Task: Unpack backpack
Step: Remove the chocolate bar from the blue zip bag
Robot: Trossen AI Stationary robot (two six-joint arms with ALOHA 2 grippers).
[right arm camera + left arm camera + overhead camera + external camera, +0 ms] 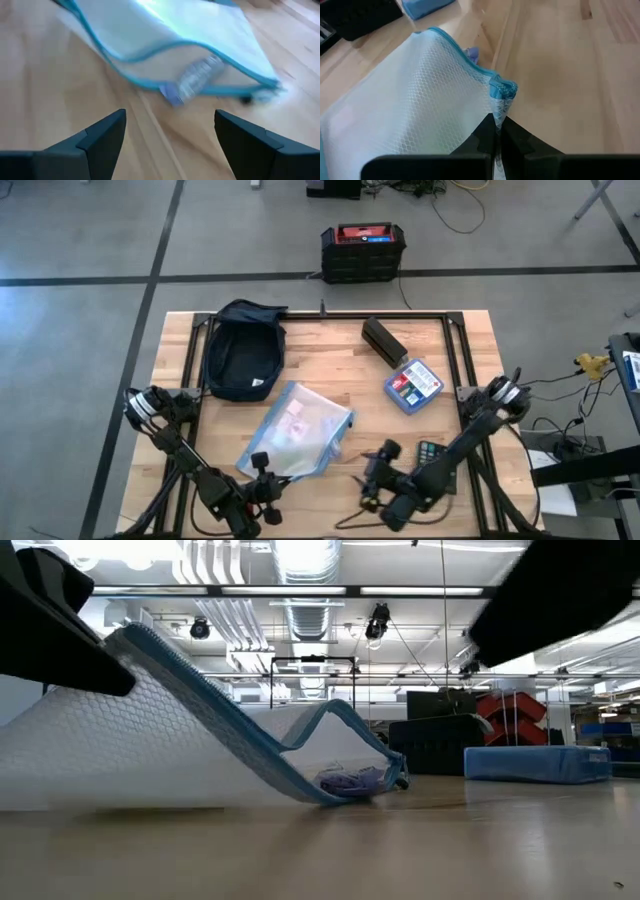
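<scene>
The backpack (pixel 243 350) sits far left on the table (pixel 460 360), soft and floppy, likely light; best taken by its top edge or a strap; left gripper (pixel 496 131) is low at the near edge, pinched tight on the corner of the mesh pouch (pixel 296 430), lifting it; right gripper (pixel 170 131) hovers near right, fingers spread, empty, facing the pouch.

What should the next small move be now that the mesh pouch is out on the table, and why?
Probably keep holding and move the right pincer in to the pouch's open edge: the left pincer is shut on a corner of the mesh pouch, which already lies outside the backpack. The right pincer hangs open just short of the pouch's other end, about to be used.
</scene>
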